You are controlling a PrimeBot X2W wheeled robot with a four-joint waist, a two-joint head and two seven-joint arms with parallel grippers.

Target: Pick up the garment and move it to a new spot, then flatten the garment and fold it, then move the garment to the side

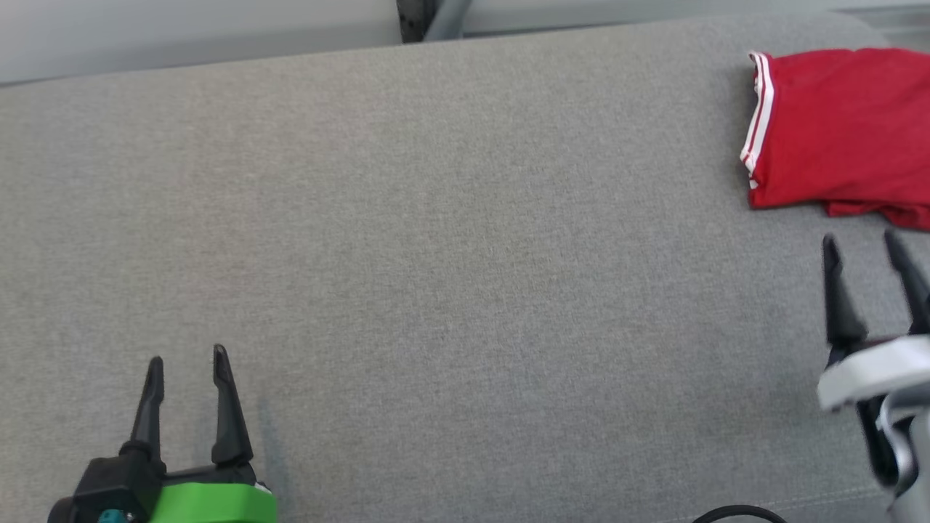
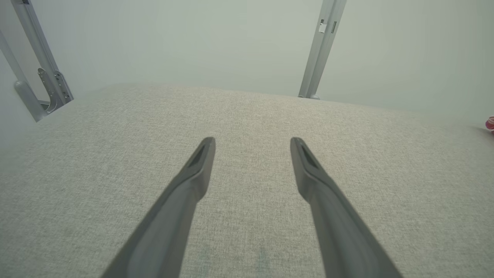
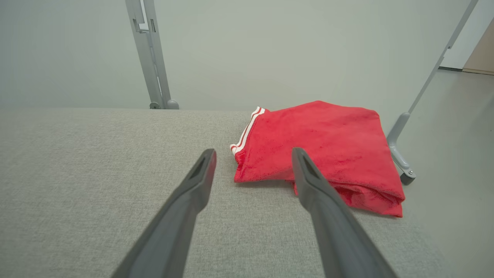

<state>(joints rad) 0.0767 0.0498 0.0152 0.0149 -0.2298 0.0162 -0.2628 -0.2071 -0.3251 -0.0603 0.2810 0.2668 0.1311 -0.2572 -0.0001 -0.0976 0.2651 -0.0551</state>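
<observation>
The garment (image 1: 843, 127) is a red piece with white stripes along one hem, folded into a compact bundle at the far right of the grey padded table (image 1: 436, 254). In the right wrist view the garment (image 3: 320, 150) lies just ahead of the fingers, near the table's right edge. My right gripper (image 1: 864, 247) hovers a short way in front of it, open and empty (image 3: 253, 154). At the lower left of the head view my left gripper (image 1: 187, 359) is open over bare fabric (image 2: 252, 143), far from the garment.
Grey metal frame posts (image 3: 150, 54) stand behind the table, and another post (image 3: 420, 96) rises off its right end beside the garment. A pale wall backs the table. The table's right edge (image 3: 420, 231) drops to the floor close to the garment.
</observation>
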